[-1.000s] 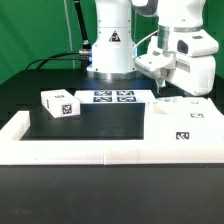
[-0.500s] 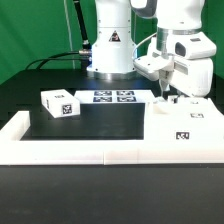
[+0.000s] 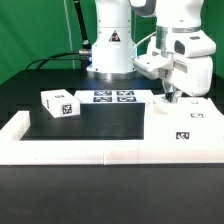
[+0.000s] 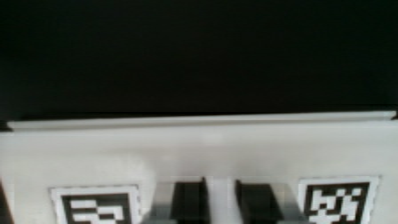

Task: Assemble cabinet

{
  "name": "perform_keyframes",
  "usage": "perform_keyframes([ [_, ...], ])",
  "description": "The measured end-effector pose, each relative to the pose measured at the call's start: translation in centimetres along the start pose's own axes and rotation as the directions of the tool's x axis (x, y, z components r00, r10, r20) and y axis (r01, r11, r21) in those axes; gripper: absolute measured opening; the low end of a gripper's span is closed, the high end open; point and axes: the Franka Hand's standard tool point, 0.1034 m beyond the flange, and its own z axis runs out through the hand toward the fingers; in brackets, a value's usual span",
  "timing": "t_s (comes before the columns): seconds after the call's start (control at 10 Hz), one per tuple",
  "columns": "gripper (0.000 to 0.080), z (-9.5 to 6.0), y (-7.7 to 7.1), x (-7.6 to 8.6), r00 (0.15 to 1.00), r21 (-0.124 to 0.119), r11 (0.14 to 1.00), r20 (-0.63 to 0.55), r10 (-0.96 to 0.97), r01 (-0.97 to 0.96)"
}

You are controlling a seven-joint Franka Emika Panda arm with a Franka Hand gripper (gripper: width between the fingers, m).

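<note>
The gripper [image 3: 169,96] is at the far edge of the cabinet body [image 3: 185,135], jaws closed on a thin white edge.

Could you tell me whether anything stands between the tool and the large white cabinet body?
Nothing visible does. The tool hangs close over the cabinet body; the wrist view shows that body's white, tagged top by the fingertips, a thin white edge between them and dark table beyond.

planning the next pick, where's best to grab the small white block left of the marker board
Probably from straight above, closing on two opposite side faces of the small white block. It is a compact box lying flat on the table, with nothing touching its sides.
</note>
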Motion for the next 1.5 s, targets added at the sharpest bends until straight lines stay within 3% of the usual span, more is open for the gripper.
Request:
perform_keyframes([
  [0.3, 0.0070, -0.2, -0.1, -0.1, 1.000, 0.001, 1.000, 0.002, 0.015, -0.015],
  [0.6, 0.0070, -2.7, -1.0, -1.1, 0.984, 0.007, 0.985, 0.041, 0.174, -0.174],
  [0.8, 0.0070, -3.6, -1.6, -1.9, 0.969, 0.044, 0.970, 0.069, 0.237, -0.240],
  [0.9, 0.0070, -4.0, -2.0, -2.1, 0.953, 0.086, 0.952, 0.098, 0.285, -0.294],
  [1.4, 0.0070, -4.0, -1.8, -2.4, 0.953, 0.090, 0.951, 0.098, 0.286, -0.295],
  [1.5, 0.0070, -3.9, -2.2, -3.1, 0.943, 0.093, 0.940, 0.095, 0.320, -0.328],
])
